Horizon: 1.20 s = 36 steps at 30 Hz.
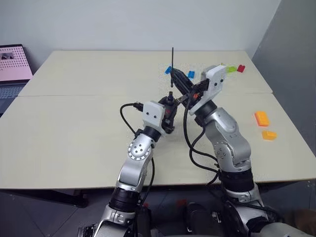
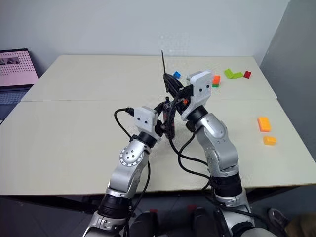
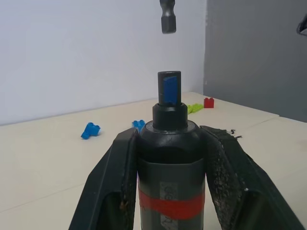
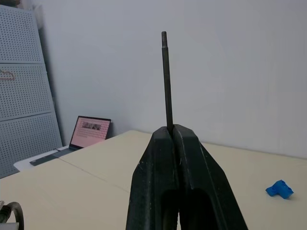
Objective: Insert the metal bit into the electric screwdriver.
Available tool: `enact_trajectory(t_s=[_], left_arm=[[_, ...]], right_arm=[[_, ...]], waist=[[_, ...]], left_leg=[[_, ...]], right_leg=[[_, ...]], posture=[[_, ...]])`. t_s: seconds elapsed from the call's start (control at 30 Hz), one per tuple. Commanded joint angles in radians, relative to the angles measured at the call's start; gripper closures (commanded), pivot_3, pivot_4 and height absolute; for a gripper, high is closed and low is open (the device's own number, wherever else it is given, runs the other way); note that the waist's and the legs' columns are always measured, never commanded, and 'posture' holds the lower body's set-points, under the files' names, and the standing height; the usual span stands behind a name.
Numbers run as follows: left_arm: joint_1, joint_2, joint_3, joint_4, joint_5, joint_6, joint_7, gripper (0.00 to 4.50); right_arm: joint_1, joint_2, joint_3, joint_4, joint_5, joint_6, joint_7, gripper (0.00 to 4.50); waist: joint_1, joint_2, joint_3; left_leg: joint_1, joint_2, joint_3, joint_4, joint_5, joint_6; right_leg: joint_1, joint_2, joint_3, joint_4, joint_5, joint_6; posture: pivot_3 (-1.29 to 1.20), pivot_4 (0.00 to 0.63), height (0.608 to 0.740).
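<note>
Left gripper (image 3: 168, 191) clamped tight on the electric screwdriver (image 3: 169, 163), held upright above the table (image 1: 74, 123) with its socket end free past the fingers (image 3: 111, 187). Right gripper (image 4: 173, 132) pinched shut on the metal bit (image 4: 166, 79) — thin rod upright, most of its length clear above the fingertips. Bit's lower end hanging just above the screwdriver's socket, apart — not inserted. Small coloured blocks (image 1: 261, 118) scattered on the far and right table; laptop (image 1: 12, 69) at the left edge.
</note>
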State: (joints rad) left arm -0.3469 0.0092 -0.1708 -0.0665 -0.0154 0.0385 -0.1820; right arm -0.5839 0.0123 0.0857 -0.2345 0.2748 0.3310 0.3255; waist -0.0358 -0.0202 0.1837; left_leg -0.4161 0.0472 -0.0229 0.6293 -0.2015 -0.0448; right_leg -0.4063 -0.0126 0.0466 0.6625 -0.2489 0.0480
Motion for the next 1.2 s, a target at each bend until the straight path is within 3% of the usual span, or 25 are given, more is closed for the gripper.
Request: enact_trajectory(t_s=[0.03,1.2], left_arm=[[-0.008,-0.006,0.017,-0.002,0.038,-0.036,0.048,2.86],[-0.011,-0.021,0.019,0.059,0.082,-0.099,0.119,2.86]], right_arm=[[-0.011,0.008,0.009,-0.037,-0.008,-0.044,-0.013,4.50],[-0.026,0.084,0.036,0.043,-0.035,-0.109,-0.064,4.50]], waist=[[0.000,0.000,0.000],[0.001,0.000,0.000]], left_leg=[[0.000,0.000,0.000,0.000,0.000,0.000],[-0.001,0.000,0.000,-0.001,0.000,0.000]], right_leg=[[0.000,0.000,0.000,0.000,0.000,0.000],[0.000,0.000,0.000,-0.002,0.000,0.000]], posture=[[0.00,0.150,0.740],[0.00,0.150,0.740]])
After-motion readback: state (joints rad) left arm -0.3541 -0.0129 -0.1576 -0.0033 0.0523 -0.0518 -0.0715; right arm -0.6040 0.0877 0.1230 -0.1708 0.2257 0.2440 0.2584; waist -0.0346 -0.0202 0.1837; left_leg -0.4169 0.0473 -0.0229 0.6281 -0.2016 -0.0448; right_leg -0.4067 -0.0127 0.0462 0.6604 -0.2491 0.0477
